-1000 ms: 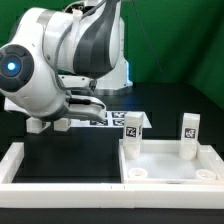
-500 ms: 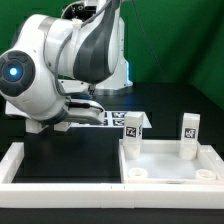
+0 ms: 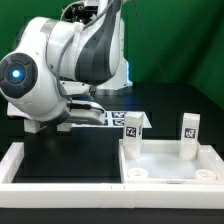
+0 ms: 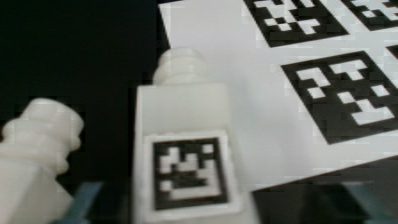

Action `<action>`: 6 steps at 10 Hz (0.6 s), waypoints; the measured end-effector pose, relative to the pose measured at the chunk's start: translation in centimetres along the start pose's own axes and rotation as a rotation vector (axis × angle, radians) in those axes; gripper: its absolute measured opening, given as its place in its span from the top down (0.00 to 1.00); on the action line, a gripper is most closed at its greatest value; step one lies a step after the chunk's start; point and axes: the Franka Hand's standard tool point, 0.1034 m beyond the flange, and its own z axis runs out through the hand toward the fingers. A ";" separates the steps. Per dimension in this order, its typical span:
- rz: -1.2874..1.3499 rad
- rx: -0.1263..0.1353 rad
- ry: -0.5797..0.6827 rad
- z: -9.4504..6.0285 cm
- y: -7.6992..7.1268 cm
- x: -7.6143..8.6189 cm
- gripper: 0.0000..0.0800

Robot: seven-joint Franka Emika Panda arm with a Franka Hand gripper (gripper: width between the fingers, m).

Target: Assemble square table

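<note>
A white leg block (image 4: 185, 140) lies on the black table with its tag facing up and its threaded tip (image 4: 178, 66) pointing away. My gripper (image 4: 210, 198) straddles its near end. One finger (image 4: 338, 196) is close beside the leg, and a dark gap shows between the other finger (image 4: 84, 198) and the leg. A second leg (image 4: 36, 145) lies next to it. In the exterior view the square table panel (image 3: 170, 165) lies at the right, with two legs (image 3: 133, 128) (image 3: 189, 132) standing upright on its far corners. The gripper shows below the arm's body there.
The marker board (image 4: 329, 70) lies right beside the leg under the gripper, and it shows behind the arm (image 3: 105, 119) in the exterior view. Long white bars (image 3: 20, 160) frame the black work surface.
The arm has sunk a little toward the table beside the marker board. The panel and its two upright legs have not moved.
</note>
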 end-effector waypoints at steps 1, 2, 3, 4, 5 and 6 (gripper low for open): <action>0.000 0.000 0.000 0.0 0.0 0.0 0.55; 0.000 0.000 0.000 0.0 0.0 0.0 0.64; 0.000 0.000 0.000 0.0 0.0 0.0 0.64; 0.000 0.000 0.000 0.0 0.0 0.0 0.64; 0.000 0.000 0.000 0.0 0.0 0.0 0.64; 0.000 0.000 0.000 0.0 0.0 0.0 0.64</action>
